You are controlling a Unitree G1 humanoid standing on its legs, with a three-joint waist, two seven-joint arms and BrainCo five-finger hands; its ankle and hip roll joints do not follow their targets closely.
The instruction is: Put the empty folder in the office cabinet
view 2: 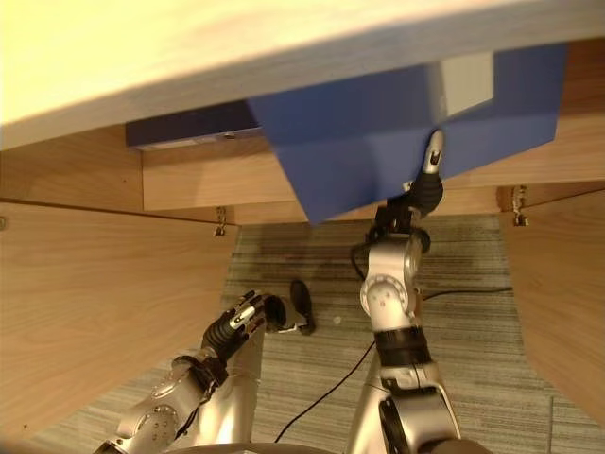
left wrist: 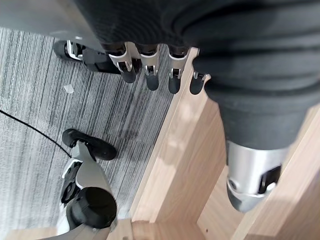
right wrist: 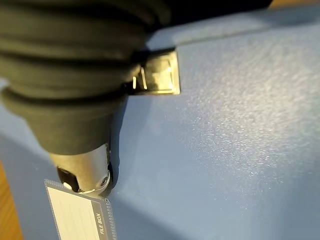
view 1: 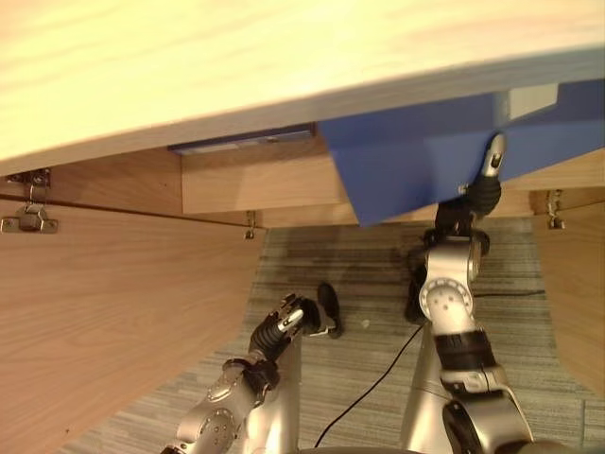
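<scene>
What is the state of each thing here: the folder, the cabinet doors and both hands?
Folder: held up at the cabinet opening, tilted, partly under the top board.
Left door: open.
Right door: open.
Right hand: gripping the folder, thumb on its face.
Left hand: low, holding nothing, fingers relaxed.

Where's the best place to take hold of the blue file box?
Probably the metal-clasp edge of the blue file box, coming from below, thumb on one broad face and fingers on the other; the right hand already presses up there, while the tabletop blocks above.
</scene>
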